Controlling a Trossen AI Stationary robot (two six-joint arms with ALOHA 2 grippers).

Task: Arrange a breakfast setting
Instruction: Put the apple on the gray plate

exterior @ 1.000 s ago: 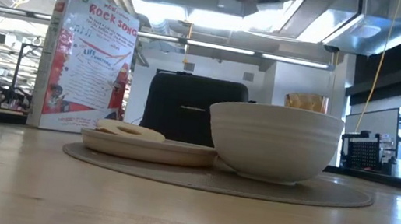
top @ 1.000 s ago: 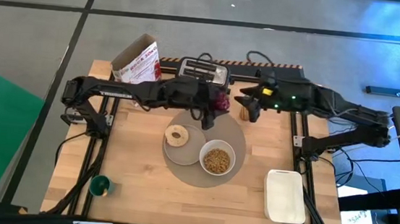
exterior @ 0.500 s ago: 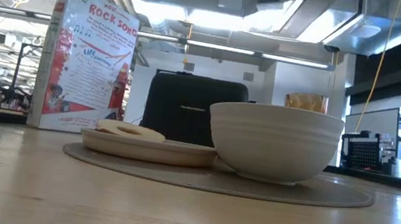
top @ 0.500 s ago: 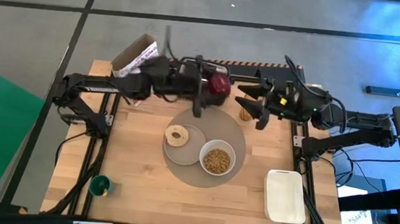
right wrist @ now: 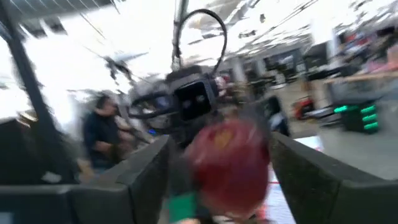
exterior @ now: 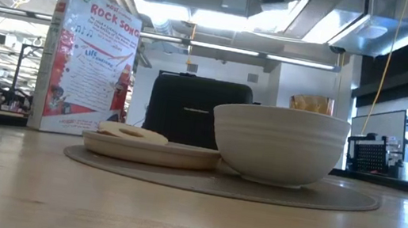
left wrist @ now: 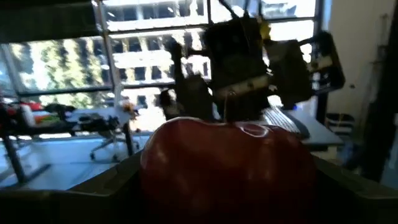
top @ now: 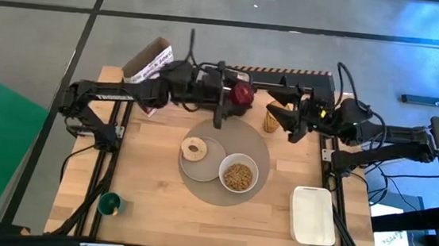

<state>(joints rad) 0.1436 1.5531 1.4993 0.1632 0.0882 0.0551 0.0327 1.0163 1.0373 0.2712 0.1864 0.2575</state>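
Note:
My left gripper (top: 236, 95) is shut on the red apple (top: 243, 93), high above the table's far middle, past the far edge of the round grey mat (top: 259, 146). On the mat are the small grey plate (top: 206, 163) with the ring-shaped bread (top: 194, 147) and the white bowl (top: 238, 175) of cereal. The amber cup (top: 271, 120) stands on the table just right of the mat. My right gripper (top: 289, 119) is open and empty beside the cup, facing the apple (right wrist: 227, 162). The spoon is out of view. My left gripper pinches the apple's two sides (left wrist: 155, 174) between its two fingers (left wrist: 99, 193). The fingers are about level and point toward the table's right. The apple sits stem up, lifted clear of the table.
A cereal box (top: 150, 63) lies at the far left, and a black toaster (exterior: 196, 113) stands at the far middle under my left arm. A white rectangular tray (top: 312, 216) sits at the near right. A small green cup (top: 110, 203) is at the near left.
My left gripper has risen with the apple and gone a little toward the far edge; the apple has left the low view's top. My right gripper has risen too, by the amber cup.

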